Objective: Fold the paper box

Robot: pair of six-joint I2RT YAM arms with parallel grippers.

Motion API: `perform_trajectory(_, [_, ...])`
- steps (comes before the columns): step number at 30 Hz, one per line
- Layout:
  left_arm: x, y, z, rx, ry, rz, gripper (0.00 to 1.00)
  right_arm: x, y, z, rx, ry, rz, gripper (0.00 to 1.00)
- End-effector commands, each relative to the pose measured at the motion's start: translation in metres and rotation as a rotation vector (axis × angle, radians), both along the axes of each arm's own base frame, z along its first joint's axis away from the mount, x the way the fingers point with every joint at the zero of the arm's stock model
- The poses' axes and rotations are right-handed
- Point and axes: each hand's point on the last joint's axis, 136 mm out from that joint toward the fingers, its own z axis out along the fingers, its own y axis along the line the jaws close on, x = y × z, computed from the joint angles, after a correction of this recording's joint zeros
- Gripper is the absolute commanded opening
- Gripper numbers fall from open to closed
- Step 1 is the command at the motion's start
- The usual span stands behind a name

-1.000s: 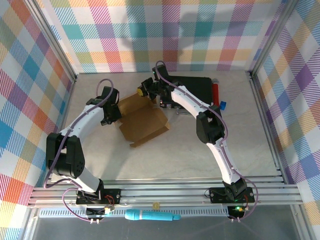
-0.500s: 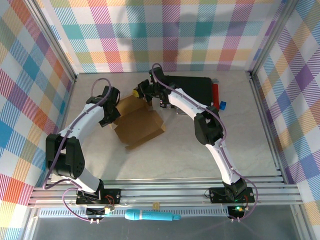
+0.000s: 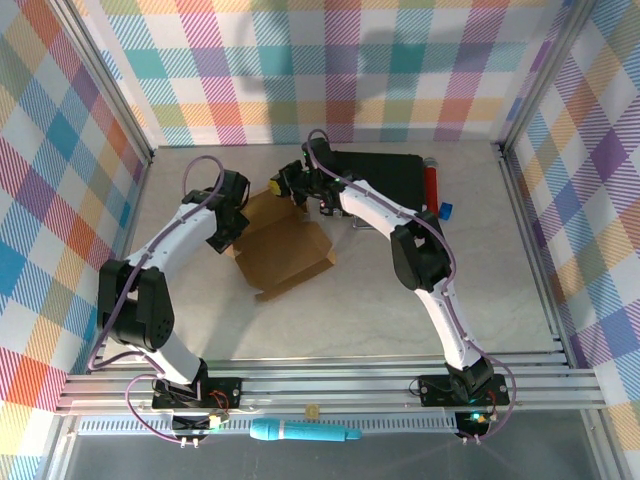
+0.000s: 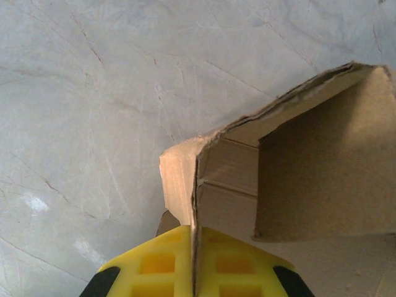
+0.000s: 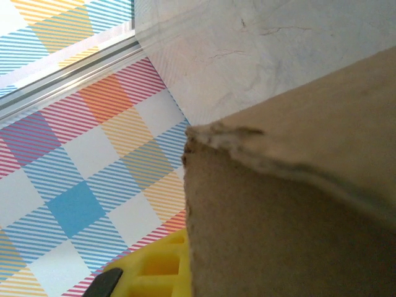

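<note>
Nudged slightly right, the paper box (image 3: 290,250) lies left of centre on the tabletop (image 3: 400,290) — left end effector (image 4: 195,272) clamped on its left flap, right end effector (image 3: 290,188) clamped on its far flap.

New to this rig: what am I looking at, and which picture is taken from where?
Two white robot arms are bolted at the near edge of a table. The wide picture looks down from above and behind them; the two close-ups come from a camera on each wrist, so the yellow fingers there are that arm's own. On the table lie a partly folded brown paper box, a black case behind it, a red cylinder and a small blue thing. The left gripper is shut on the box's left wall; the right gripper seems shut on its far flap.
</note>
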Motion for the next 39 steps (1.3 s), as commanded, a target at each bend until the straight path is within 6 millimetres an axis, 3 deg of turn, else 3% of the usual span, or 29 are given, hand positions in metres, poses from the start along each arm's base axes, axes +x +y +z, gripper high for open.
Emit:
perform_trajectory(1, [0.008, -0.002, 0.022, 0.015, -0.031, -0.044, 0.00, -0.010, -0.003, 0.000, -0.014, 0.039, 0.017, 0.00])
perform_trajectory(5, [0.008, -0.001, 0.040, -0.036, -0.046, -0.040, 0.00, -0.008, -0.008, 0.004, -0.006, 0.054, 0.011, 0.00])
perform_trajectory(11, [0.009, -0.010, 0.048, -0.121, -0.009, -0.041, 0.00, -0.005, -0.009, 0.020, 0.008, 0.085, 0.002, 0.00])
perform_trajectory(19, [0.014, 0.001, 0.068, -0.084, -0.008, -0.065, 0.00, -0.009, -0.014, 0.041, -0.003, 0.139, -0.027, 0.00])
perform_trajectory(28, [0.021, -0.006, 0.056, -0.158, -0.032, -0.060, 0.00, -0.011, -0.015, 0.036, -0.015, 0.144, -0.021, 0.00])
perform_trajectory(34, [0.020, -0.016, 0.023, -0.236, -0.064, -0.034, 0.00, -0.006, -0.011, 0.029, 0.000, 0.118, -0.014, 0.00])
perform_trajectory(39, [0.022, -0.018, 0.013, -0.270, -0.150, -0.023, 0.00, -0.004, -0.007, 0.022, 0.016, 0.083, 0.014, 0.00])
